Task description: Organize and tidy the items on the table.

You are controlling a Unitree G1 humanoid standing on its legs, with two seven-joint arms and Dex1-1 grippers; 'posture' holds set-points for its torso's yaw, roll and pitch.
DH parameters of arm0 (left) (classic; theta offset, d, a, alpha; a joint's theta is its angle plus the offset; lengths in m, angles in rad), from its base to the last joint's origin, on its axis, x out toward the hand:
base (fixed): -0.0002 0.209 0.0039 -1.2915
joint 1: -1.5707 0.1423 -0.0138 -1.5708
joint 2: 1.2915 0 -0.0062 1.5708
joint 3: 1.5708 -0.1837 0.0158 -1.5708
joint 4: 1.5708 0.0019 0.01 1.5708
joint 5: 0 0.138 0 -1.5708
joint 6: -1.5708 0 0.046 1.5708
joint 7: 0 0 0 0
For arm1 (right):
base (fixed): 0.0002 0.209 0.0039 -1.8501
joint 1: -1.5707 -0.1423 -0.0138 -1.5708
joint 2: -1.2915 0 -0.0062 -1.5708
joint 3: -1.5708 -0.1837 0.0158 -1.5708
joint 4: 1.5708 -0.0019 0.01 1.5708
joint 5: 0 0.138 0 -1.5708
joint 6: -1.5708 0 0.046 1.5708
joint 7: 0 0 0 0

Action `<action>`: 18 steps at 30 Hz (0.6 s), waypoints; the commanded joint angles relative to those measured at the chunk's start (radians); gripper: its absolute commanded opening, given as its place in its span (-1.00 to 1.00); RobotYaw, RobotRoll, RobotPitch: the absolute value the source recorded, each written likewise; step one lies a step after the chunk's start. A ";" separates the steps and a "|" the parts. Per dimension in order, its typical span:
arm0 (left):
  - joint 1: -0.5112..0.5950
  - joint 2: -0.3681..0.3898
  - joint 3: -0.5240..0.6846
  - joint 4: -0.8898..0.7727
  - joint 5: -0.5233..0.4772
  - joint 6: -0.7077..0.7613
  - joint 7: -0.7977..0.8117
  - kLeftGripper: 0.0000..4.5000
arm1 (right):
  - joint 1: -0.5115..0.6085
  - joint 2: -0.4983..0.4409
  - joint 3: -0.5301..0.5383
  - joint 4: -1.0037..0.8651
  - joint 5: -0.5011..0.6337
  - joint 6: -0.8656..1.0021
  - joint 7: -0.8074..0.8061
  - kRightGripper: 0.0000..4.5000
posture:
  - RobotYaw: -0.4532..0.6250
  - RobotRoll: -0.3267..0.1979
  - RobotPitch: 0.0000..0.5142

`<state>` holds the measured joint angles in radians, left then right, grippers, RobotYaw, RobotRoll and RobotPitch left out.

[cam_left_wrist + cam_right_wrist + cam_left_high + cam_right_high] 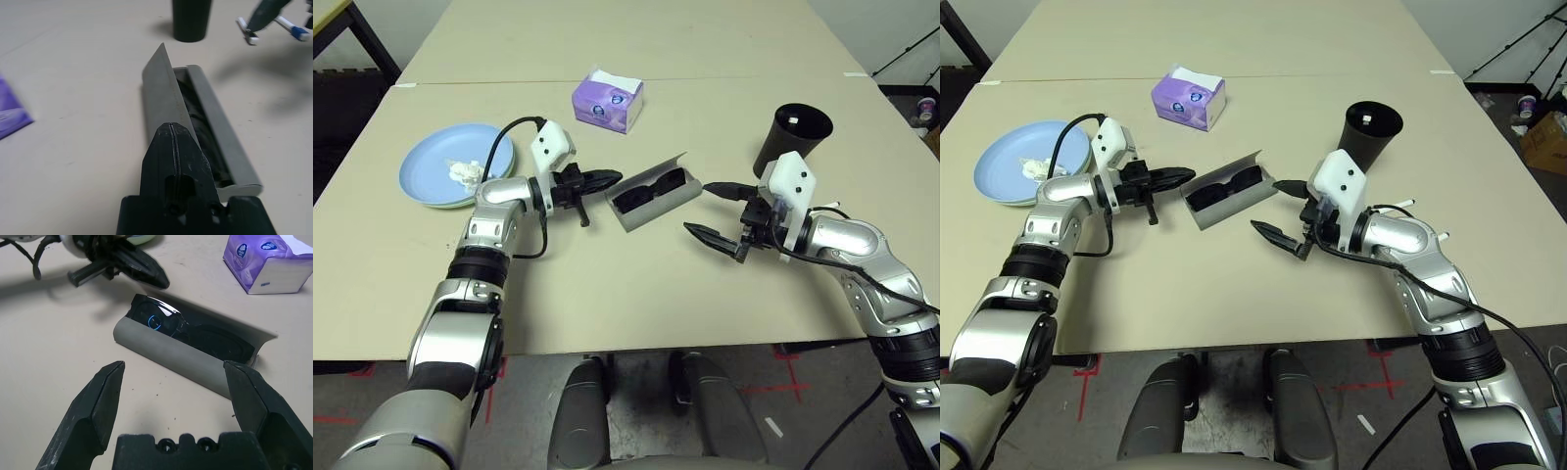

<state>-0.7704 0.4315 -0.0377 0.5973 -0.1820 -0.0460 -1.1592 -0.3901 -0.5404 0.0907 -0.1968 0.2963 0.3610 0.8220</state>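
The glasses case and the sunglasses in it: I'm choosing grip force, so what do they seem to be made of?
The glasses case looks like stiff board or plastic under a matte grey covering: no glare, and its thin flap stands straight by itself. Which one, I can't tell. The sunglasses look like glossy black plastic: a lens mirrors a bright ring of light.

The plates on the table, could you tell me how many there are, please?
2, stacked at the table's far left: a light blue plate holding a crumpled white tissue, on a pale green plate whose rim peeks out beneath. More could hide underneath.
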 commanded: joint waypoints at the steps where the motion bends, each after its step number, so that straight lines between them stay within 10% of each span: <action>1: 0.053 -0.009 -0.031 -0.081 -0.007 0.038 -0.012 -0.99 | 0.000 -0.002 -0.008 -0.006 0.004 0.003 -0.002 1.00 | -0.30 0.25 -0.21; 18: 0.136 -0.012 -0.060 -0.169 -0.006 0.090 0.010 -0.99 | -0.016 -0.002 -0.010 -0.002 0.004 0.003 -0.001 1.00 | -0.30 0.25 -0.24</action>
<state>-0.6296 0.4150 -0.0835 0.4125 -0.1941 0.0358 -1.1498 -0.4061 -0.5385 0.0907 -0.1966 0.2963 0.3610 0.8213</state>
